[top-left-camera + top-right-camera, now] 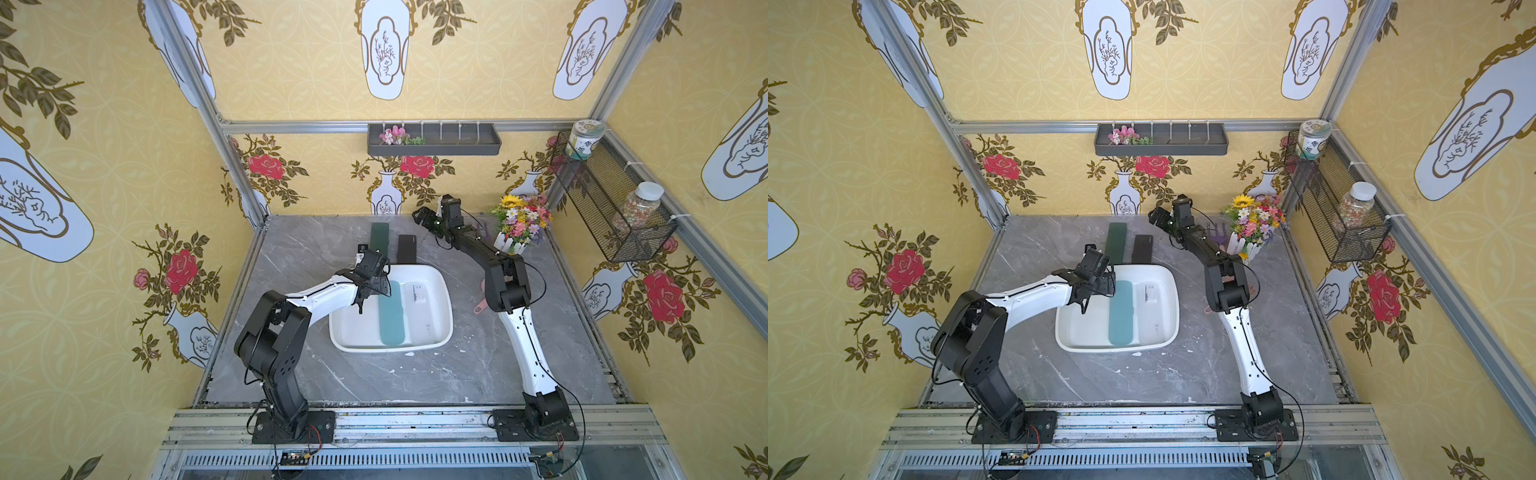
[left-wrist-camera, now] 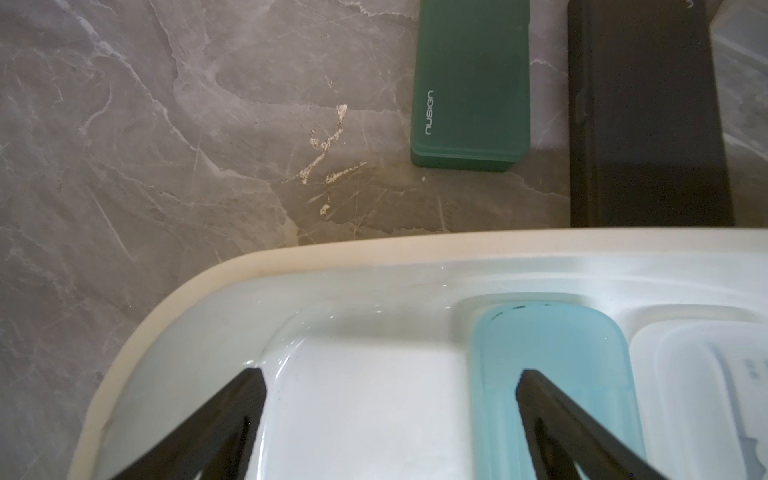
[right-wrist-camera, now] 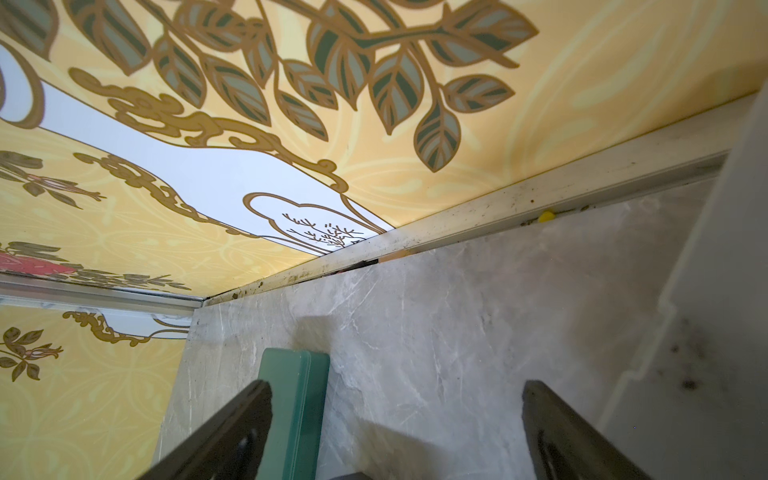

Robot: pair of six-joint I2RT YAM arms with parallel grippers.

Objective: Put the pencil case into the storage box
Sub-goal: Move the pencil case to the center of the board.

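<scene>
Storage box (image 1: pixel 357 328): shallow glossy white plastic tub with rounded corners and a thick rolled rim, mid bench (image 1: pixel 478 365). Two cases already lie flat inside it, side by side: light teal pencil case (image 1: pixel 390 313) in the middle and white pencil case (image 1: pixel 422 311) toward the box's right-arm side. Both are long slabs with rounded ends in frosted plastic. Left hand (image 2: pixel 392 374) hangs over the box's bare part next to the teal case, spread wide, nothing in it. Two more wait on the bench past the box's far rim: dark green pencil case (image 1: pixel 379 239), matte and just short of the rim, and black pencil case (image 1: pixel 406 248), running up to the rim; contact can't tell. Right hand (image 3: pixel 397 386) is also spread and empty, raised beyond the box over their far ends. Step looks like fetching the next case; it needs a descent and a pinch across the narrow width. The bench is grey with a marble look and white veins, probably slick
</scene>
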